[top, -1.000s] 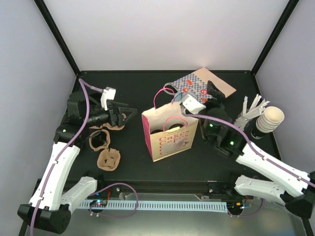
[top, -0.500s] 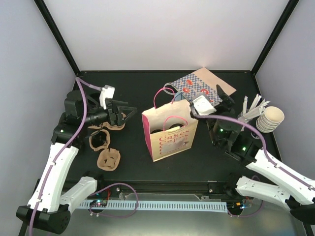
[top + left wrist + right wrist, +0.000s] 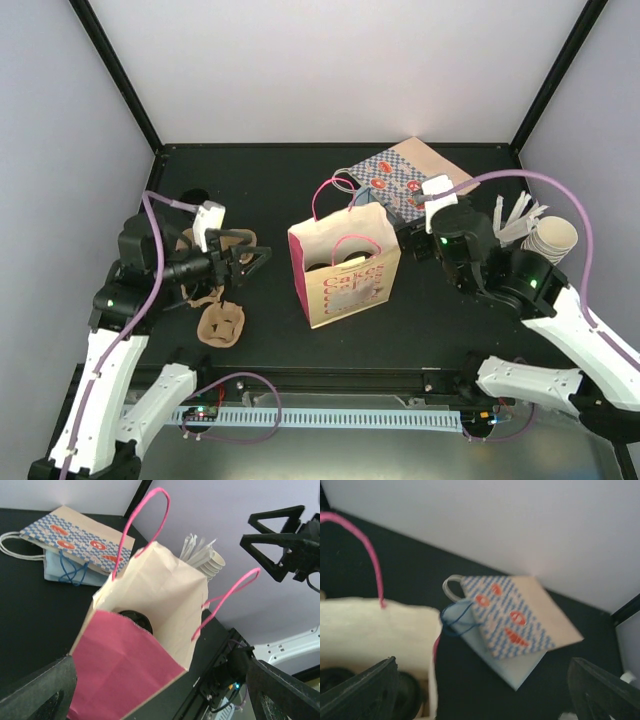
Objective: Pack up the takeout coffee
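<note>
Top external view: a tall paper bag (image 3: 345,278) stands upright near the middle of the matte black surface (image 3: 270,180). Its broad face is cream with red lettering, and its two thin looped cord handles are bright pink. In the left wrist view the narrow gusset side is flat pink with a soft centre crease. The takeout coffee (image 3: 349,263) sits down inside the bag's open mouth. It shows only as round black lids, and the bag wall hides its printed side.

The left jaws hang over the surface to the bag's left and point towards it. Their black triangular fingers (image 3: 35,692) are spread wide with nothing between them. The right jaws, on the bag's right, are also spread apart and empty. The left wrist view shows them as two skeletal black triangles, well separated against the pale wall.

Behind the bag lie flat folded bags. A kraft-brown one (image 3: 410,172), printed with a blue check and red marks, rests on a light blue one (image 3: 520,672) with a thin blue cord handle. At the right, a nested stack of cream paper cups (image 3: 552,239) sits tilted beside white paper-wrapped sticks (image 3: 518,213). On the left, matte brown moulded-pulp cup carriers (image 3: 220,323) rest on the surface.
</note>
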`<state>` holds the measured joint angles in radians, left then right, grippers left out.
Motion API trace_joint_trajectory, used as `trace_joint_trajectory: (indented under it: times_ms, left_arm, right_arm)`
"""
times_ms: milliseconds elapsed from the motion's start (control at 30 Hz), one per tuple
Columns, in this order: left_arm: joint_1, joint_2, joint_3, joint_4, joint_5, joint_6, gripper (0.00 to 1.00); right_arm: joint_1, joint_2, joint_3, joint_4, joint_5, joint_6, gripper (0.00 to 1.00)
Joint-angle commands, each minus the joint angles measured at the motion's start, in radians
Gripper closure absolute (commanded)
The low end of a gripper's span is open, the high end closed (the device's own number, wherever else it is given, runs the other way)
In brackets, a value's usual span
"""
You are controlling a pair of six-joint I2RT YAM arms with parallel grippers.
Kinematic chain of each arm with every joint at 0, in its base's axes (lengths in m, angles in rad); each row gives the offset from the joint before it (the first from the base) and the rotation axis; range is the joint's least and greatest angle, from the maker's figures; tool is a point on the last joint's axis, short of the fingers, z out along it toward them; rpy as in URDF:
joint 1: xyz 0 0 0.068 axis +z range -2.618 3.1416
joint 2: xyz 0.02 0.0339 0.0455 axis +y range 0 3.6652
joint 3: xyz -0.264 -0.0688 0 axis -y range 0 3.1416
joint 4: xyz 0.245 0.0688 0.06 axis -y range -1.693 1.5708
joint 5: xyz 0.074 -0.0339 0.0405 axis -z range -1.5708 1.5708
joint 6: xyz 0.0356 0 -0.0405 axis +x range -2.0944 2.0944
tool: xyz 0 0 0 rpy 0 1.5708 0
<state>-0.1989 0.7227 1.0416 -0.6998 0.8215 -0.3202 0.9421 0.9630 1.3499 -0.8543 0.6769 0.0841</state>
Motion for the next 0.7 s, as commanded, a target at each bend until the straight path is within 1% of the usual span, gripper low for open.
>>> trace_joint_trajectory:
  times_ms: [0,67,167,233,367,433,567,667]
  left_arm:
    - [-0.032,-0.082,-0.055,-0.041,-0.051,-0.076,0.05]
    - [-0.058,-0.102,-0.078,-0.044,-0.085,-0.113,0.05]
    - [-0.106,-0.116,-0.11,-0.044,-0.151,-0.167,0.05]
    - [-0.124,-0.116,-0.11,-0.059,-0.194,-0.176,0.05]
    - [-0.131,-0.099,-0.078,-0.074,-0.232,-0.191,0.05]
    - [-0.14,-0.079,-0.067,-0.08,-0.247,-0.192,0.05]
    - [-0.191,-0.027,-0.05,-0.083,-0.296,-0.191,0.05]
    - [-0.237,0.009,-0.04,-0.054,-0.328,-0.192,0.05]
  right_arm:
    - [0.003,0.072,0.077,-0.29,-0.152,0.285,0.1]
    - [0.003,0.093,0.092,-0.325,-0.218,0.342,0.14]
    - [0.003,0.123,0.096,-0.34,-0.314,0.381,0.21]
    - [0.003,0.152,0.106,-0.355,-0.309,0.398,0.26]
    - [-0.013,0.208,0.13,-0.374,-0.26,0.4,0.32]
    - [-0.037,0.232,0.141,-0.361,-0.275,0.381,0.37]
    - [-0.083,0.287,0.184,-0.344,-0.308,0.355,0.4]
    - [-0.108,0.327,0.209,-0.335,-0.314,0.341,0.45]
